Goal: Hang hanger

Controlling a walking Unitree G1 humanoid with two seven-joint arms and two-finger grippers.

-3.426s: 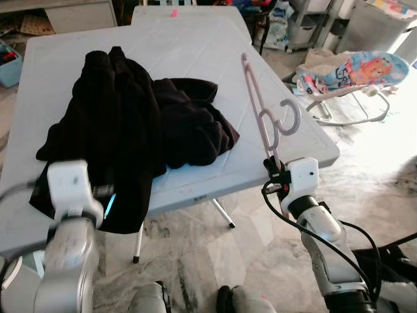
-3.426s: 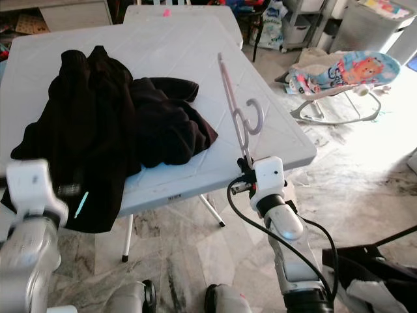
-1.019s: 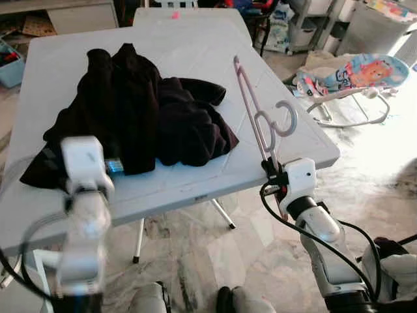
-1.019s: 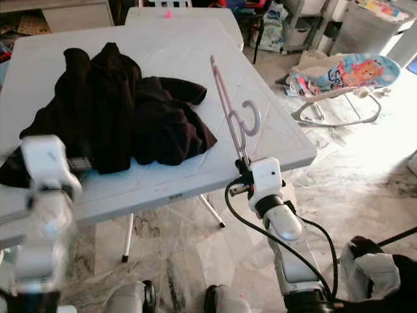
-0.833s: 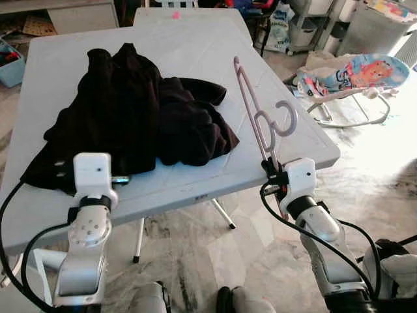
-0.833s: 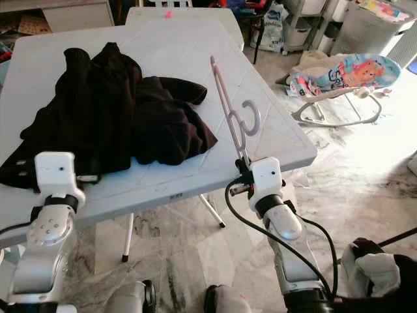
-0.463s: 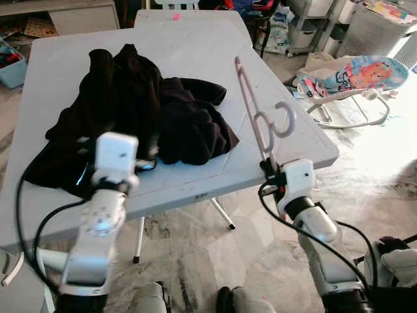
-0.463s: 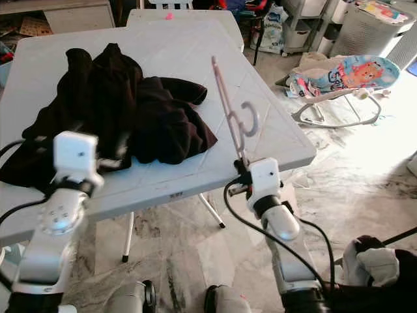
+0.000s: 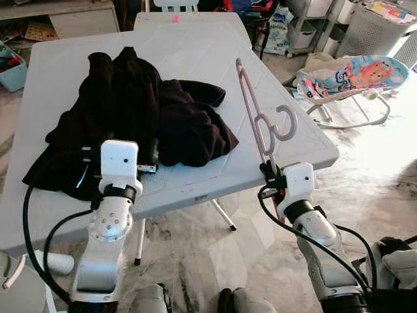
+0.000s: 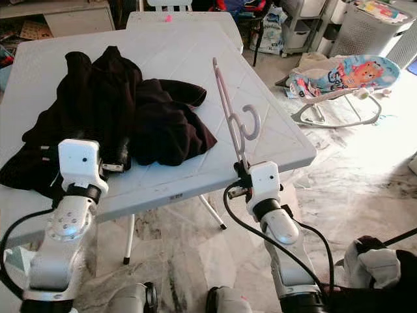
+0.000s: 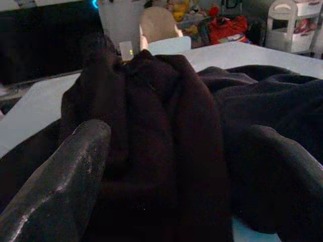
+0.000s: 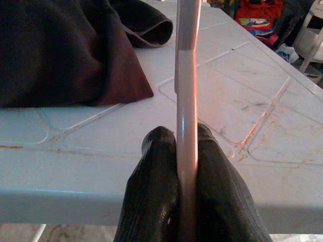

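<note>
hanger (image 9: pixel 259 117): pink plastic, held upright over the right edge of the table (image 9: pixel 195 52) by one end of its frame; hook turned toward the right, well clear of the garment.
right gripper (image 12: pixel 187 151): fingers pinched tight on the thin edge of the hanger, at the table's near right corner.
left gripper (image 11: pixel 171 166): fingers spread wide, pushed up against the near edge of the garment; nothing is clamped between them.
garment (image 9: pixel 130 117): black, soft, heaped in folds on the left and middle of the table, its near edge lying a little short of the table's front.
handling, hanger: judged light and stiff, smooth enough to twist in a narrow pinch; a hold low on the frame, as now, leaves the hook free but lets the top sway.
handling, garment: judged limp and fairly thick, likely to sag and slide off a smooth arm; best taken at the collar or shoulder, though which fold that is cannot be told from the heap.
writing: none readable on hanger, garment or table; a small mark on the table's front edge is too small to make out.
surroundings: baby bouncer (image 9: pixel 352 75) on the floor to the right, well apart from the table.
</note>
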